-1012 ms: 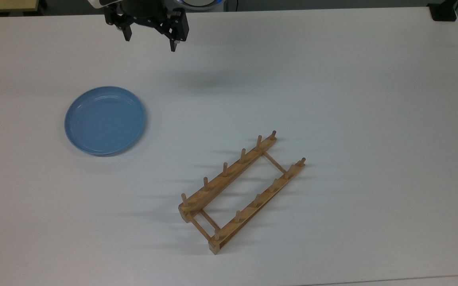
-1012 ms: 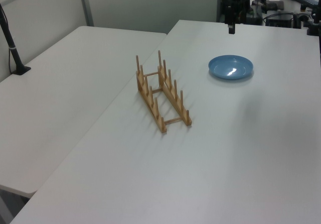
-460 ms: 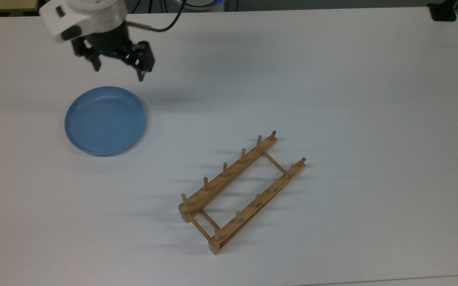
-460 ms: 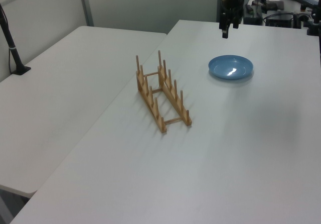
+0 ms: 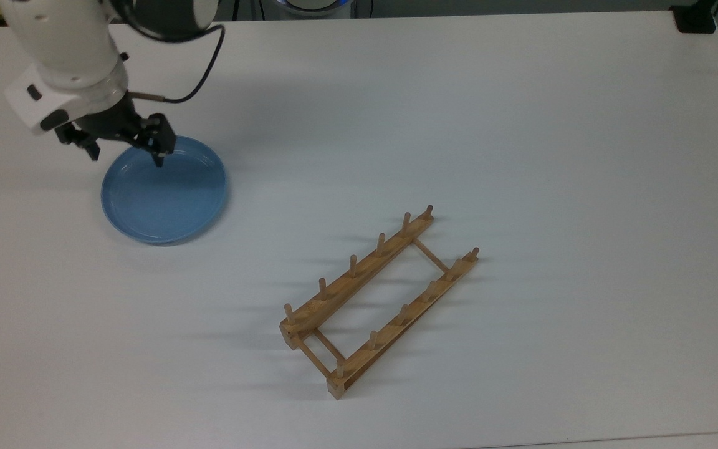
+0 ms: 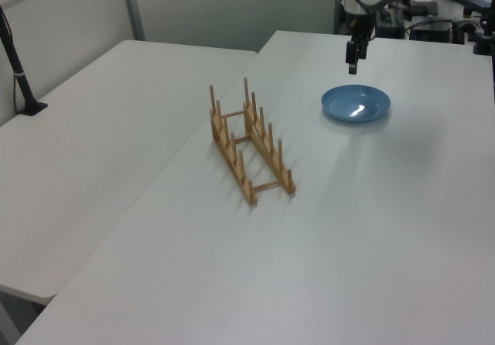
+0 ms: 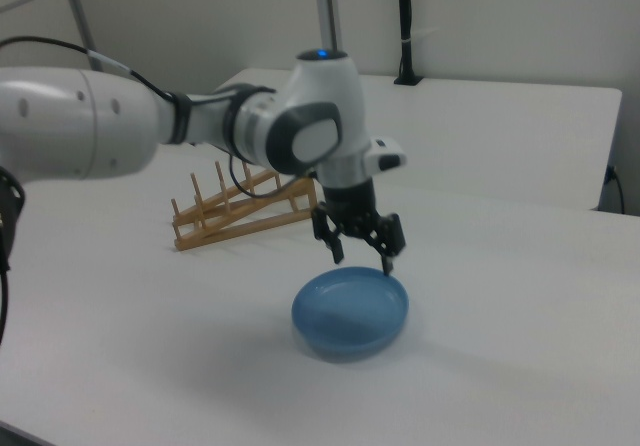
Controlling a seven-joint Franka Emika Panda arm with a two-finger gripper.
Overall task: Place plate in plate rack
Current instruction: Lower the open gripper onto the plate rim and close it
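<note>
**Approach to the plate rim for pickup**

The gripper (image 5: 127,151) hangs above the far-left part of the table (image 5: 521,125) in the top view, with its fingers spread apart and nothing between them. In the top view one fingertip overlaps the plate (image 5: 166,190) near its upper rim; the other lies off the rim toward the top view's left. The right view shows the fingertips clear of the plate, just above its rim.

Step in hand, as judged: reaching to grasp. To do it well, straddle the raised rim with one finger inside and one outside, descend until the tips are near the table, then close on the rim. The plate is smooth and shallow, so a shallow bite may slip.

The plate lies flat near the table's left edge in the top view and holds nothing. The rack (image 5: 379,299) stands well apart from it, toward the near edge, set diagonally. All its peg slots are vacant.
</note>
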